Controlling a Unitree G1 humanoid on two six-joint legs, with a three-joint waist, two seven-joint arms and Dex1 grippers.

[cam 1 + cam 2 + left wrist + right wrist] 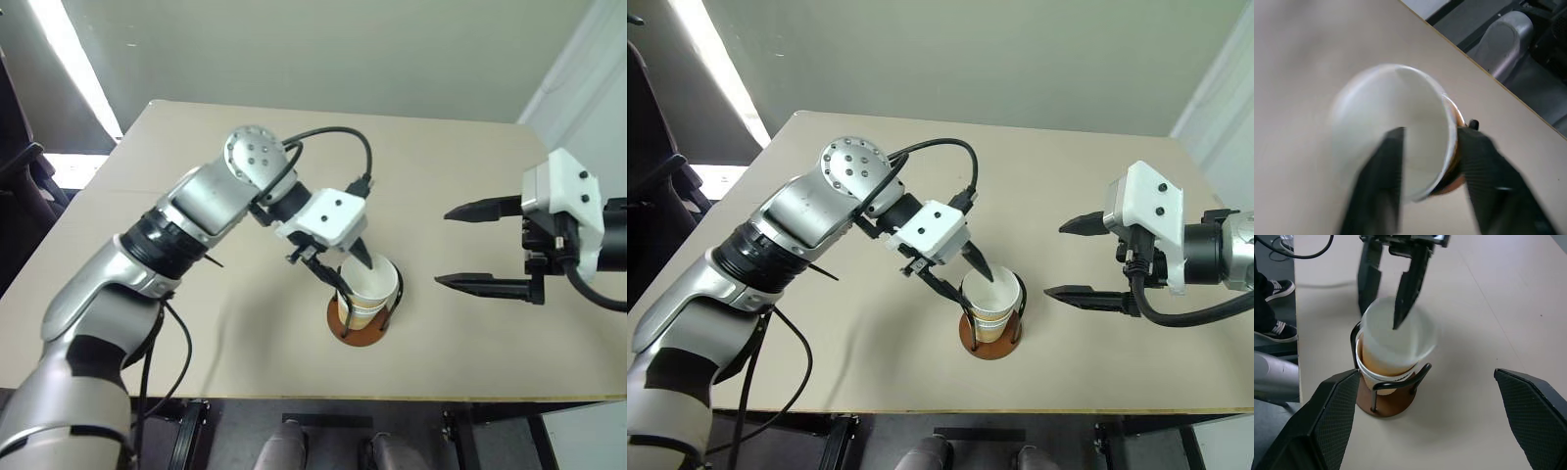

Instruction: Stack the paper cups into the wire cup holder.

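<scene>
Beige table (470,323), paper cups (370,292)

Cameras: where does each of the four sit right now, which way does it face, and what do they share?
Left eye and right eye views: on the head, looking forward and down over the table; both arms show, left gripper at the top cup, right gripper open beside it.
Left wrist view: on the left wrist, looking into the top cup, one finger inside the rim, one outside.
Right wrist view: on the right wrist, facing the wire cup holder with stacked cups.
Shared: the cup and holder appear in all four.
</scene>
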